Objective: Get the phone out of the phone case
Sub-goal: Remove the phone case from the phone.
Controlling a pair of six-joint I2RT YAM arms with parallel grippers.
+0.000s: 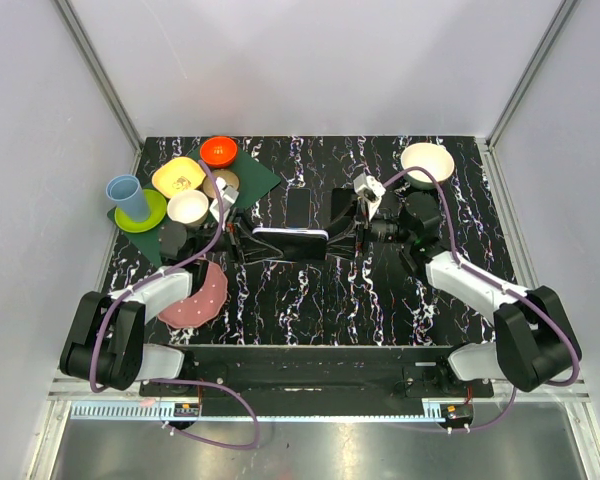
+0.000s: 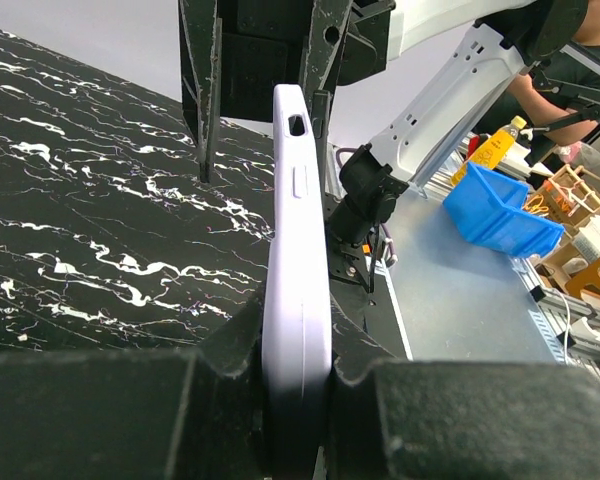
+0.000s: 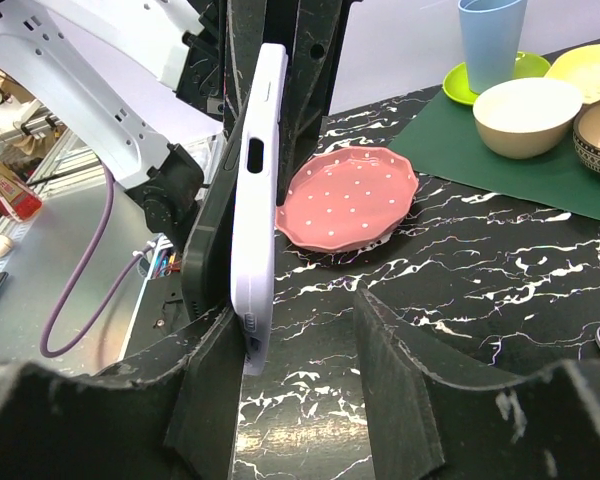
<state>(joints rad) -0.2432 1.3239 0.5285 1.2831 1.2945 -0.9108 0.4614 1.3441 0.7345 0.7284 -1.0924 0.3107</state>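
A lavender phone case (image 1: pixel 290 234) hangs on edge above the table's middle, between my two arms. My left gripper (image 1: pixel 252 240) is shut on its left end; in the left wrist view the case (image 2: pixel 298 270) is pinched tight between both pads of that gripper (image 2: pixel 298 360). My right gripper (image 1: pixel 332 238) is open at the other end. In the right wrist view the case (image 3: pixel 257 220) rests against the left finger (image 3: pixel 215 390), and a wide gap separates it from the right finger (image 3: pixel 395 380). The dark phone (image 3: pixel 212 235) shows alongside the case, its near end standing slightly away from it.
A pink dotted plate (image 1: pixel 202 295) lies on the table at the front left. At the back left a green mat (image 1: pixel 250 180) holds bowls, a yellow plate (image 1: pixel 177 177) and a blue cup (image 1: pixel 128 196). A white bowl (image 1: pixel 427 160) sits back right. A dark flat rectangle (image 1: pixel 300 207) lies just behind the case.
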